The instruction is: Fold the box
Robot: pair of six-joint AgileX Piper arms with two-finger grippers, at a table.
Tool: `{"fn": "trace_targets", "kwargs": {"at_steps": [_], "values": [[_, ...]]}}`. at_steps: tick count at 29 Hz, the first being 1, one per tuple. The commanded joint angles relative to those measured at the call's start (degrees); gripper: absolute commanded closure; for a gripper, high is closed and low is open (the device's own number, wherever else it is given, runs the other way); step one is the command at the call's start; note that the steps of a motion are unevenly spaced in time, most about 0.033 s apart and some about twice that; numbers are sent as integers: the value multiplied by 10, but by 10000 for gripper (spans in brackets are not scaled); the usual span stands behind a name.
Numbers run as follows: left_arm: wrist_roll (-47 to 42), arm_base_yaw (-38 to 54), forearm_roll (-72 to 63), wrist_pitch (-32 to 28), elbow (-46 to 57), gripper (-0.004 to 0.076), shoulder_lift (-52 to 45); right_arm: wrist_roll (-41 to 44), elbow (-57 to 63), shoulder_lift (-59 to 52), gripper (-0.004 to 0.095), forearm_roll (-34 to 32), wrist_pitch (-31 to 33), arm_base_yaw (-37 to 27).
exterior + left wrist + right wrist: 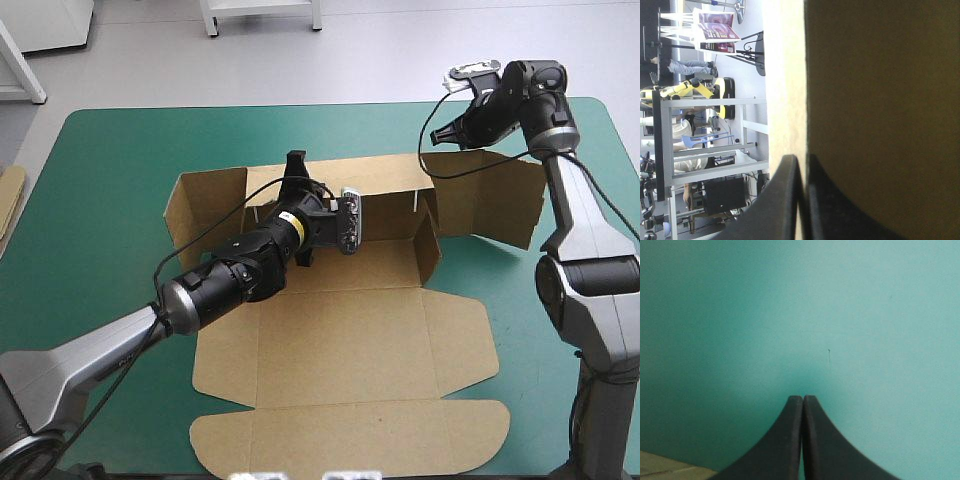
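Observation:
The brown box (350,330) lies in the middle of the teal-green cover, its back wall (385,175) raised and its lid flap (350,435) flat toward the front edge. My left gripper (295,162) reaches over the box floor to the top edge of the back wall. In the left wrist view the gripper (802,157) is shut on that board (880,100), whose thin edge runs between the fingers. My right gripper (434,140) hovers past the box's far right corner, fingers shut and empty. In its own view it (803,397) points down at bare cover (840,315).
The right side flap (490,200) stands half raised just under the right arm, and the left flap (205,200) is also up. A strip of more board (10,195) shows at the table's left edge. Bare cover (110,180) lies to the left and far right.

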Motion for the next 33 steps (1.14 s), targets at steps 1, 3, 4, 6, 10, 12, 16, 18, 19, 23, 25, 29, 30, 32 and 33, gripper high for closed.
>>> {"fn": "trace_targets", "kwargs": {"at_steps": [1, 3, 4, 6, 10, 12, 16, 18, 19, 23, 25, 29, 30, 32, 33], "values": [[-15, -3, -11, 2, -10, 732, -18, -5, 22, -66, 912, 11, 1, -5], [-15, -3, -11, 1, -10, 733, -18, -7, 43, -76, 912, 15, 1, -5], [-15, -3, -11, 1, -10, 732, -18, -7, 54, -80, 912, 16, 1, -5], [-15, -3, -11, 1, -10, 732, -18, -13, 71, -87, 912, 16, 1, -5], [-15, -3, -11, 1, -10, 732, -18, -15, 99, -102, 920, 21, 1, -5], [-15, -3, -11, 2, -10, 733, -18, -25, 115, -115, 927, 38, 1, -5], [-15, -3, -11, 3, -10, 733, -18, -43, 149, -148, 927, 79, 1, -5], [-15, -3, -11, 3, -10, 733, -18, -63, 168, -165, 927, 102, 0, -5], [-15, -3, -11, 3, -10, 732, -18, -69, 176, -172, 927, 111, -1, -5], [-15, -3, -11, 0, -10, 733, -18, -91, 204, -199, 927, 140, -13, -5], [-15, -3, -11, 0, -10, 733, -18, -101, 223, -212, 927, 156, -15, -5], [-15, -3, -11, 0, -10, 733, -18, -121, 281, -239, 927, 172, -26, -5], [-15, -3, -11, -1, -10, 733, -18, -125, 297, -247, 927, 172, -37, -5], [-15, -3, -11, -1, -10, 732, -18, -139, 341, -271, 927, 179, -75, -5], [-24, -3, -11, -1, -10, 733, -18, -163, 386, -299, 926, 197, -112, -5]]}}
